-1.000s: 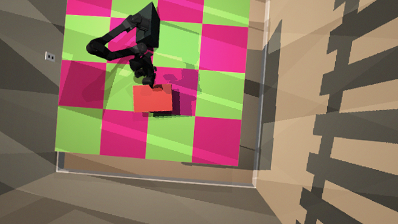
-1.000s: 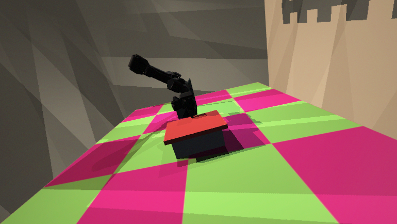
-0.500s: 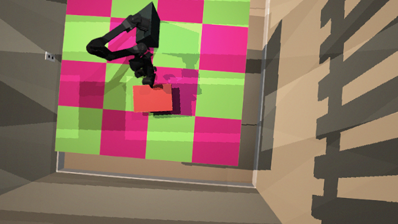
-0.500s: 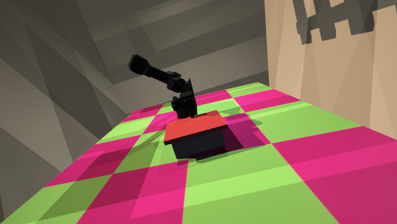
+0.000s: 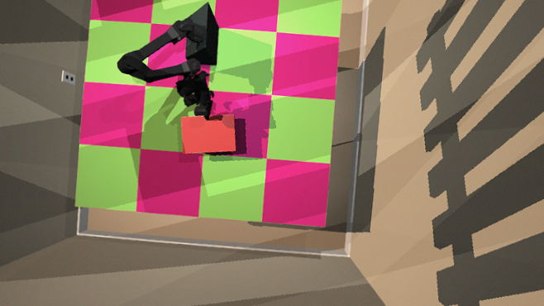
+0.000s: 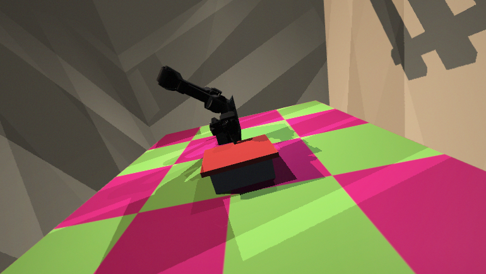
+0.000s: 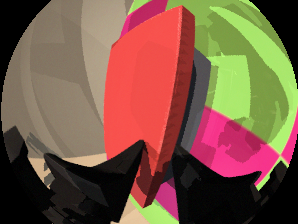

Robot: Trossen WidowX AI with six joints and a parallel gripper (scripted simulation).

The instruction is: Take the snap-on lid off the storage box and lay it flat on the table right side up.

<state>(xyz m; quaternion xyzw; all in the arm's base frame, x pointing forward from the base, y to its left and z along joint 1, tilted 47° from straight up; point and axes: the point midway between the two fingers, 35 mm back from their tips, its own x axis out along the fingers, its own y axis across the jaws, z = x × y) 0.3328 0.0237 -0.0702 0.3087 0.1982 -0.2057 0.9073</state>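
Observation:
The red lid (image 5: 209, 135) (image 6: 240, 154) (image 7: 142, 85) sits on top of the dark grey storage box (image 6: 243, 177) (image 7: 201, 85), overhanging its walls. The box stands on the checkered table. My gripper (image 5: 207, 117) (image 6: 237, 141) (image 7: 158, 145) is shut on the lid's edge on the side facing the arm's base. In the wrist view one finger lies over the lid's top face and the other is beside its rim, on the box side. The inside of the box is hidden.
The table (image 5: 295, 192) (image 6: 391, 204) has pink and green squares. The arm's dark base block (image 5: 208, 40) stands behind the box, toward the table's back. Shadows of the arm and box fall across the squares.

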